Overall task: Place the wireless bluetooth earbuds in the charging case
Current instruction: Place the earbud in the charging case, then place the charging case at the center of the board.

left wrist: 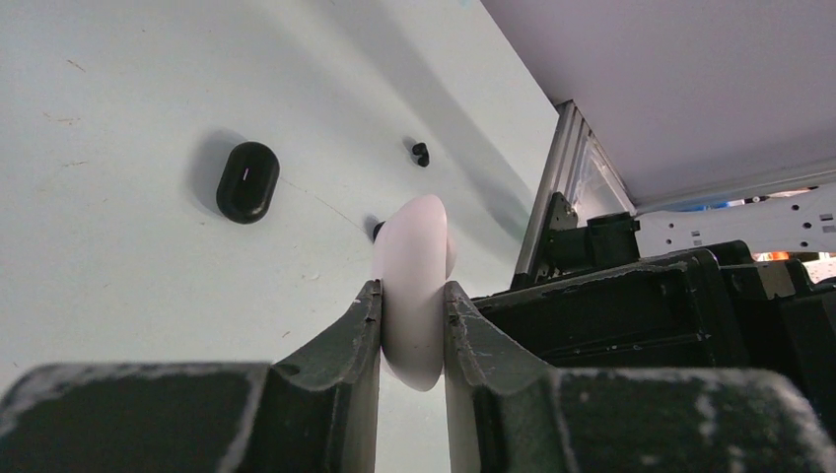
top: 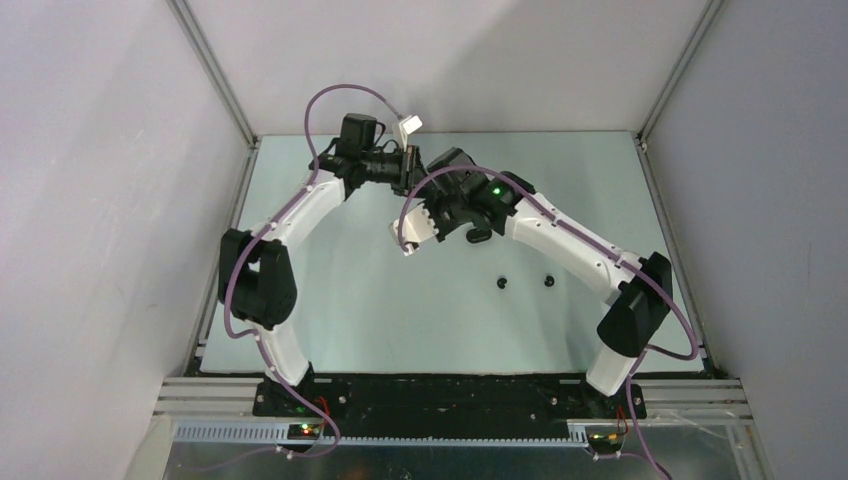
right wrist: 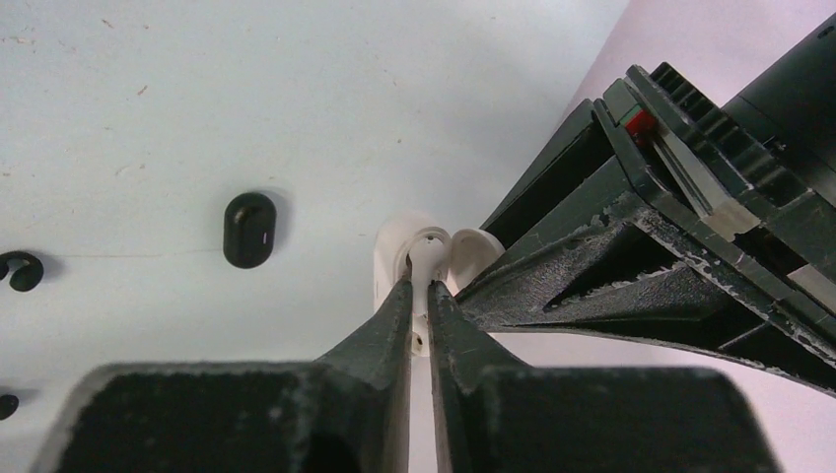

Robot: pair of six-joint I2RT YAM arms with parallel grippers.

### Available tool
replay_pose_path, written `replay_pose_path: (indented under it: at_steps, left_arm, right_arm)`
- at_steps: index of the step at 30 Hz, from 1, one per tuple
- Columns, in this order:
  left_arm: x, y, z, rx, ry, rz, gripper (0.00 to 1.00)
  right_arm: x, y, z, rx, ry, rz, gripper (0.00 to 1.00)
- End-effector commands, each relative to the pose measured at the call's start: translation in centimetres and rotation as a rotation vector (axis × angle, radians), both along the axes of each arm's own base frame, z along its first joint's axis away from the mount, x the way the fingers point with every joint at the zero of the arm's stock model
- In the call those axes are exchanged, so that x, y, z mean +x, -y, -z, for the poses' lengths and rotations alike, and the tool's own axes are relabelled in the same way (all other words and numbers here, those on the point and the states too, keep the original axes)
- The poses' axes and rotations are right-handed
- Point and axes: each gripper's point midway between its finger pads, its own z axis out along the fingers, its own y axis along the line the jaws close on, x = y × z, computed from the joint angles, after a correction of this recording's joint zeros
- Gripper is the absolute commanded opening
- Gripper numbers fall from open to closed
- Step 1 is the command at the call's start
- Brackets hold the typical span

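My left gripper (left wrist: 412,292) is shut on the white pill-shaped charging case (left wrist: 416,258) and holds it above the table. My right gripper (right wrist: 419,288) is shut on a white earbud (right wrist: 427,258), its tip at the open white case (right wrist: 392,248) beside the raised lid (right wrist: 476,250). In the top view the two grippers meet at the far centre, the left gripper (top: 404,165) against the right gripper (top: 436,172). Two black earbuds (top: 502,283) (top: 548,279) lie on the table. The other white earbud is hidden.
A black pill-shaped case (left wrist: 246,180) lies shut on the table, also in the right wrist view (right wrist: 248,229). Black earbuds show in the left wrist view (left wrist: 421,153) and the right wrist view (right wrist: 20,271). Grey walls with aluminium frame posts (top: 215,75) enclose the table.
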Motion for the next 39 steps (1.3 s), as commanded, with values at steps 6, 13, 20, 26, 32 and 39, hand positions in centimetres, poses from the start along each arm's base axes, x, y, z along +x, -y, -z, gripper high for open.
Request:
replay_pose_path:
  at_steps: [6, 13, 20, 26, 32, 39]
  left_arm:
    - [-2.3, 0.4, -3.4, -0.074, 0.031, 0.084, 0.00]
    - [-2.2, 0.4, -3.3, -0.070, 0.033, 0.077, 0.00]
    - [-2.0, 0.1, -3.1, -0.062, 0.041, 0.064, 0.00]
    - [-2.3, -0.2, -3.9, -0.066, 0.103, 0.080, 0.00]
    - [-3.3, -0.9, -6.0, -0.081, 0.240, 0.117, 0.00]
    - [-3.5, -1.4, -6.1, -0.061, 0.385, 0.146, 0.00]
  right_arm:
    - [1.3, 0.5, -6.1, 0.123, 0.038, 0.102, 0.27]
    - [-0.4, 2.2, -7.5, 0.212, -0.068, 0.144, 0.34]
    - [-3.0, 3.9, -9.4, 0.431, -0.288, 0.259, 0.35]
    - [-1.8, 5.2, -10.5, 0.815, -0.547, 0.502, 0.48]
    - [-1.5, 6.1, -8.0, 0.927, -0.887, 0.587, 0.52]
    - [-2.1, 3.4, -7.6, 0.883, -1.028, 0.426, 0.43]
